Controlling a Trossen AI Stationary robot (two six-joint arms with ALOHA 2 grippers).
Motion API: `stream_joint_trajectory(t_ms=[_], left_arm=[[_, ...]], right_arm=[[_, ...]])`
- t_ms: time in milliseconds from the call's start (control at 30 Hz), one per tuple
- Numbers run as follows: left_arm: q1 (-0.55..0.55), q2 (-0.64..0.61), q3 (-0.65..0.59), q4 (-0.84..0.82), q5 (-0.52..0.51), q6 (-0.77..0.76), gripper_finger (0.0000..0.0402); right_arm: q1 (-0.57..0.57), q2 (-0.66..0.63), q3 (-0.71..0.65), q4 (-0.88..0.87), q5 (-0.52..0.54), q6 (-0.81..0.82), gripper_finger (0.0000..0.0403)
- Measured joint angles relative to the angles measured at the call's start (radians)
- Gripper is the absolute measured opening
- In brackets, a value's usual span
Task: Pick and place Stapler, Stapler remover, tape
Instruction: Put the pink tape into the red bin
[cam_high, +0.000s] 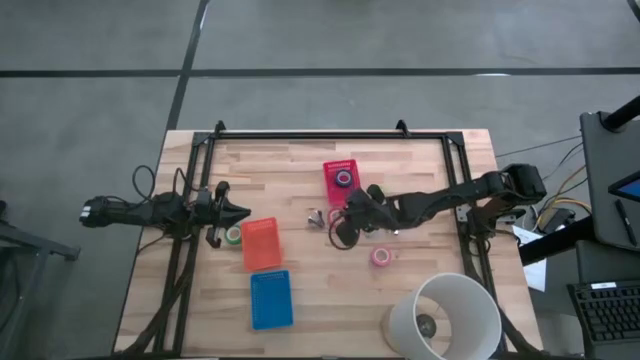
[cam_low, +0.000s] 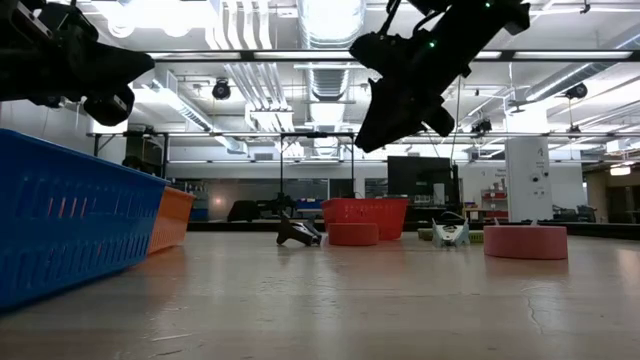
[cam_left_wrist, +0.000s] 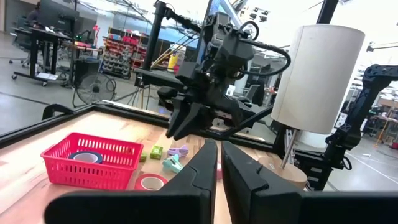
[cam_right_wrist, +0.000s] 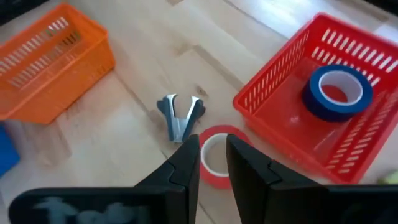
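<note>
One staple remover (cam_right_wrist: 181, 117), jaws toward right hand (cam_right_wrist: 212, 163)

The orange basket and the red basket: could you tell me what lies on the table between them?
The staple remover lies between the orange basket and the red basket, on bare wood; the right wrist view shows it best.

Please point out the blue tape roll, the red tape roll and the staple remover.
Blue ring-shaped tape roll (cam_right_wrist: 337, 93): right wrist view, top face.
Red ring-shaped tape roll (cam_right_wrist: 213, 178): right wrist view, rim.
Grey metal staple remover (cam_right_wrist: 181, 117): right wrist view, claws.
</note>
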Motion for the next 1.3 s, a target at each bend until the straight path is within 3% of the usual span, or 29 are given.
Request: stream_joint_trajectory(t_ms=[467,767,1033,1300], left_arm=[[0.0,0.0,0.0,0.0,0.0,0.0,0.0023],[0.0,0.0,0.0,0.0,0.0,0.0,0.0024],[0.0,0.0,0.0,0.0,0.0,0.0,0.0026],[0.0,0.0,0.0,0.0,0.0,0.0,0.0025]], right_arm=[[0.147,0.0,0.0,-0.411,-0.059,0.374,0.0062],[0.251,0.0,-0.002,-0.441,-0.154,0.507,0.0069],[0.32,0.009,-0.014,-0.553,-0.157,0.662,0.008],[0.32,0.009,-0.076,-0.534,-0.154,0.733,0.0101]])
